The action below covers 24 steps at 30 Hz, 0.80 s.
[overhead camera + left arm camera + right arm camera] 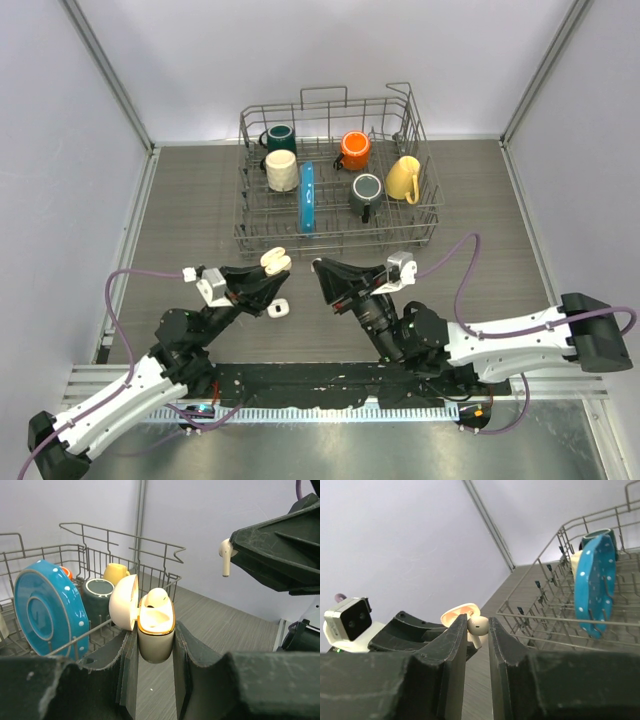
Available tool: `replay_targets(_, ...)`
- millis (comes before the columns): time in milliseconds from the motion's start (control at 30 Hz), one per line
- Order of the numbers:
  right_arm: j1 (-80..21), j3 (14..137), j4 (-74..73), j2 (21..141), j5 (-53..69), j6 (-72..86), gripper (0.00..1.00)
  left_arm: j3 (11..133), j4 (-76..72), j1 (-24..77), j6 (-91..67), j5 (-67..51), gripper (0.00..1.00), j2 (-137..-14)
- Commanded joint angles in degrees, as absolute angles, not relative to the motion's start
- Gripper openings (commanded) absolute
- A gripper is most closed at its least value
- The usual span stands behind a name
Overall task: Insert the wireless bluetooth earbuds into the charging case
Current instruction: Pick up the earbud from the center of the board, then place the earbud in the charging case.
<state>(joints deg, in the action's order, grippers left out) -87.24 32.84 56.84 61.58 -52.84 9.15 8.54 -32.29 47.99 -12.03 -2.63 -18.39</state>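
My left gripper [268, 270] is shut on the cream charging case [275, 262] and holds it upright above the table with the lid open. In the left wrist view the case [156, 635] sits between the fingers of the left gripper [155, 633], and one white earbud [157, 598] lies in its far socket. My right gripper [319, 269] is shut on another white earbud [480, 625], held stem down just right of the case; this earbud also shows in the left wrist view [226, 555]. In the right wrist view the right gripper [477, 623] has the open lid [459, 615] right behind it.
A small white item [279, 308] lies on the table below the grippers. A wire dish rack [247, 238] stands at the back with several mugs and a blue dotted plate [307, 197]. The walls close in on both sides.
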Motion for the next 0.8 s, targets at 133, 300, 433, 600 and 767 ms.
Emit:
replay_targets(133,-88.95,36.03,77.43,68.81,-47.99,-4.83,0.01,9.23,-37.09,48.16,-12.13,-4.92,0.0,-19.07)
replay_targets(300,-88.95,37.79,76.47,69.87,-45.97,-4.57,0.01,9.32,-38.05,48.08,-12.13,-5.62,0.0,-20.3)
replay_targets(433,-88.95,38.76,75.32,70.75,-45.97,-4.48,0.01,10.1,-38.67,48.16,-12.13,-6.85,0.0,-21.71)
replay_targets(600,-88.86,40.86,71.64,72.24,-46.49,-3.34,0.01,10.98,-40.25,48.16,-12.04,-8.08,0.0,-23.38)
replay_targets(767,-87.98,42.09,70.76,73.74,-48.43,-2.11,0.01,11.69,-40.43,48.16,-12.22,-9.14,0.0,-23.91)
